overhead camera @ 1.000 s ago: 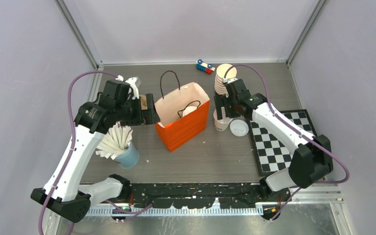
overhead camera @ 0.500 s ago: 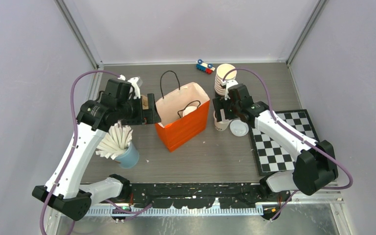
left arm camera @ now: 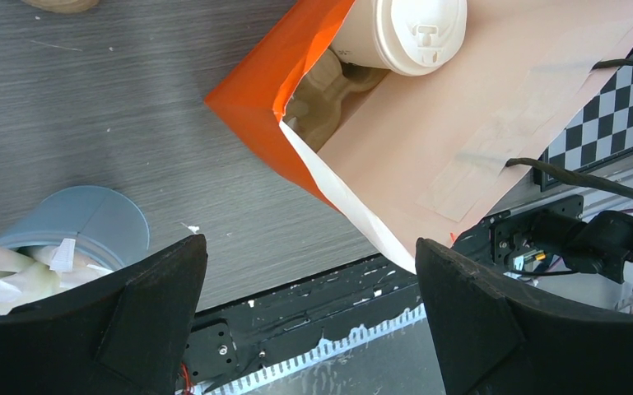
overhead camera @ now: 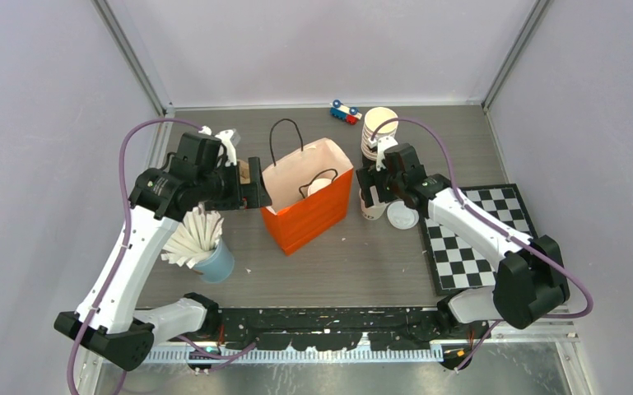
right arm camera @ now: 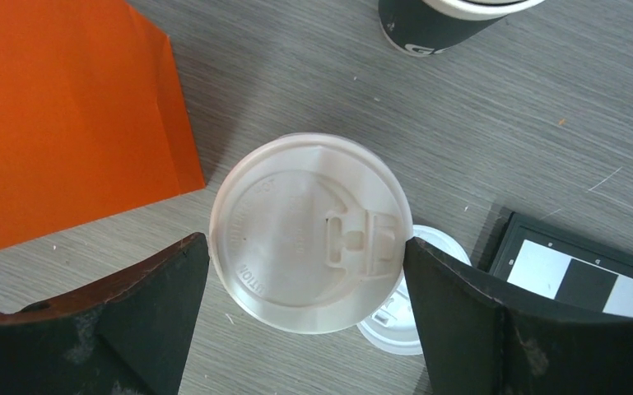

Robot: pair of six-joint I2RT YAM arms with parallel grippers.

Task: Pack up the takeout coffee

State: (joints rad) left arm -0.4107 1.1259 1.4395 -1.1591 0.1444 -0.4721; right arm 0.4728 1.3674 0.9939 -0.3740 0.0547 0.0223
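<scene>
One lidded coffee cup [left arm camera: 399, 33] lies inside the orange bag [overhead camera: 309, 210]. A second lidded cup [right arm camera: 296, 230] stands on the surface [right arm camera: 502, 123] just beside the bag. Over the last second the right claw [right arm camera: 304, 255] has only turned and shifted slightly over this second cup. Its fingers are spread and flank the lid without pinching, so a grasp looks imminent. The left claw [left arm camera: 309, 247], also spread, stays at the bag's rim; contact there cannot be judged. A loose lid [right arm camera: 395, 333] is partly hidden beneath the cup. A dark cup [right arm camera: 453, 20] is cut off by the frame edge.
</scene>
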